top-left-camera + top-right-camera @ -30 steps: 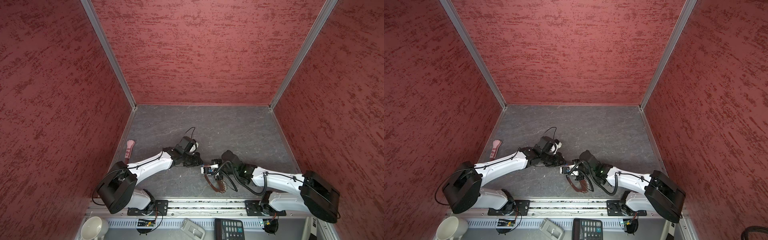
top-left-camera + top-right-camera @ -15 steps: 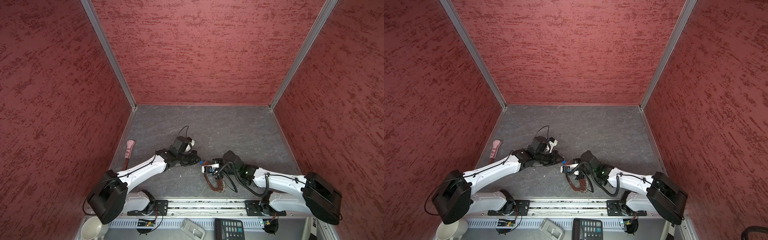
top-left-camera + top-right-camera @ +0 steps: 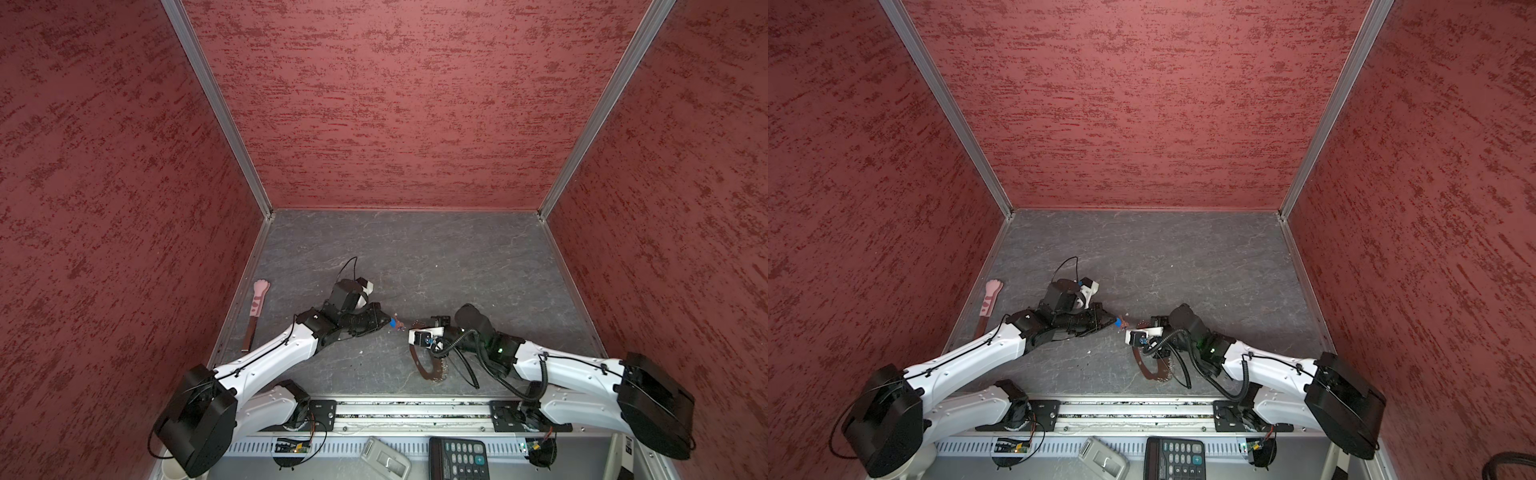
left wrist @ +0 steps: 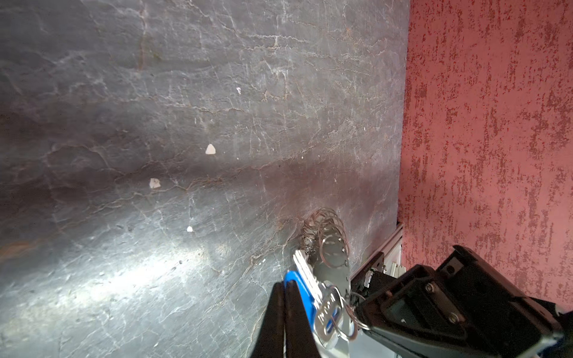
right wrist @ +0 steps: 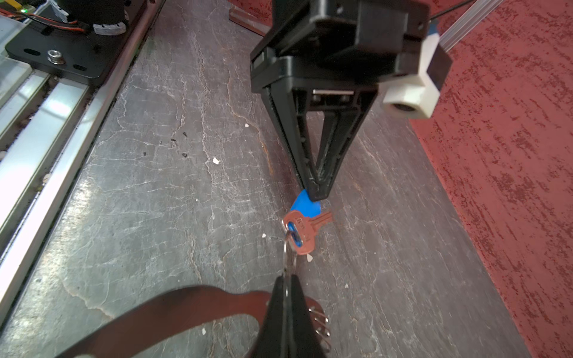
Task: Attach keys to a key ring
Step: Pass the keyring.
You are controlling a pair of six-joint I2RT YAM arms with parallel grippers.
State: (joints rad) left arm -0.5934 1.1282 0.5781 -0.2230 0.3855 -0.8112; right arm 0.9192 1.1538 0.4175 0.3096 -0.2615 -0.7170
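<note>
The left gripper (image 5: 317, 193) was found pinched on the blue tag (image 5: 302, 204). The right gripper (image 5: 286, 277) was clamped on the small ring (image 5: 285, 248) of the key (image 5: 305, 231), with the hoop (image 5: 186, 305) just beneath it.

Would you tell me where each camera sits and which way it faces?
Top views: above the base rail, looking down at the table; both arms show.
Left wrist: on the left arm, facing along the left end effector, shut on the blue tag.
Right wrist: on the right arm, facing along the right end effector, shut on the small ring.
Shared: both wrist views show the key.
</note>
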